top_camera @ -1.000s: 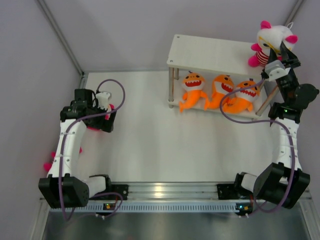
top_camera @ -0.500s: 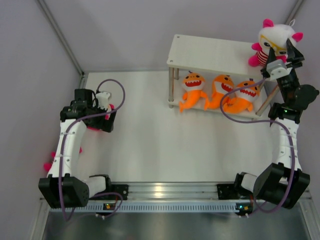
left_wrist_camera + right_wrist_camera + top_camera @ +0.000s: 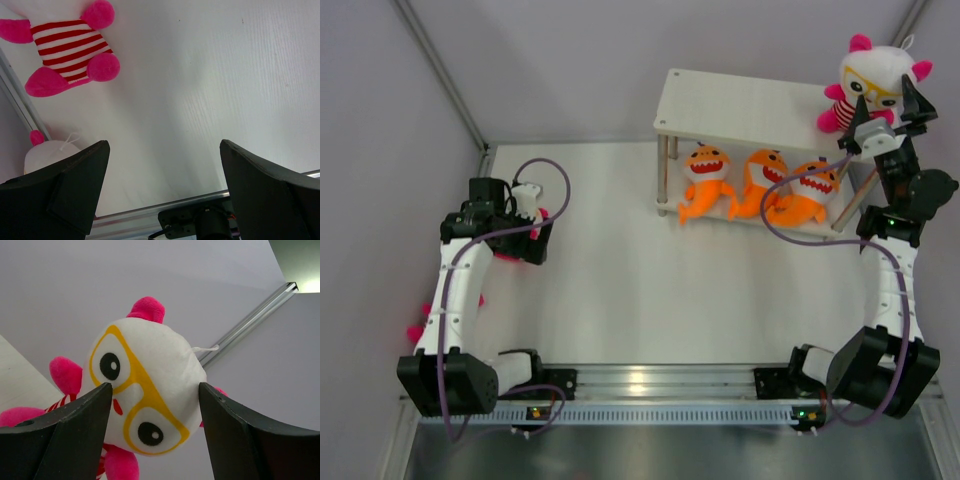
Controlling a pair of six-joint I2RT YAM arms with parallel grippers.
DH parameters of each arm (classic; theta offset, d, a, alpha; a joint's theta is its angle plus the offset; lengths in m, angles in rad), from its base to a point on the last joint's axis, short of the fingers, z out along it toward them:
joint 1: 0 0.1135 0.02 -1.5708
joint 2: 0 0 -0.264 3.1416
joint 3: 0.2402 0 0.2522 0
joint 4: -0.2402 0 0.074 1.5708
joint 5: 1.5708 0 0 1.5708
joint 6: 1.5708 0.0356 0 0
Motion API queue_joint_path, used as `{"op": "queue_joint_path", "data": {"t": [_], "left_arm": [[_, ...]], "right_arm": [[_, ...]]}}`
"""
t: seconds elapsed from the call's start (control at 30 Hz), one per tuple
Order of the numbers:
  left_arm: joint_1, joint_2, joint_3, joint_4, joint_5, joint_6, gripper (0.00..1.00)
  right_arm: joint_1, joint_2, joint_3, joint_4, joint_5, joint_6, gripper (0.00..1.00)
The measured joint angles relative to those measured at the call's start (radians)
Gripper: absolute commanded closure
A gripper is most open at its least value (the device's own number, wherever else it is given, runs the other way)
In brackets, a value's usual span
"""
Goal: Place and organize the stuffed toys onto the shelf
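Perched at the right end of the top board of the shelf (image 3: 740, 105), a white-headed doll (image 3: 875, 78) in yellow glasses faced the right gripper (image 3: 887, 115), whose jaws stood parted either side of its face, clasping nothing. Three orange sharks (image 3: 760, 182) lined the lower tier, suggesting a sorting by kind. Across the table (image 3: 640, 280), the left gripper (image 3: 164, 145) hung fully spread and empty beside a striped doll (image 3: 70, 50) lying near the left edge, seemingly next for collection.
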Motion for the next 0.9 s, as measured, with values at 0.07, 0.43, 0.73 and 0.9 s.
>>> {"op": "queue_joint_path", "data": {"t": [0.07,0.43,0.73,0.9], "left_arm": [[0.000,0.000,0.000,0.000,0.000,0.000,0.02],[0.000,0.000,0.000,0.000,0.000,0.003,0.02],[0.000,0.000,0.000,0.000,0.002,0.003,0.02],[0.000,0.000,0.000,0.000,0.003,0.004,0.02]], "right_arm": [[0.000,-0.001,0.000,0.000,0.002,0.000,0.28],[0.000,-0.002,0.000,0.000,0.003,0.000,0.22],[0.001,-0.010,0.001,-0.002,0.004,0.000,0.18],[0.002,-0.040,0.002,-0.001,0.005,0.001,0.16]]}}
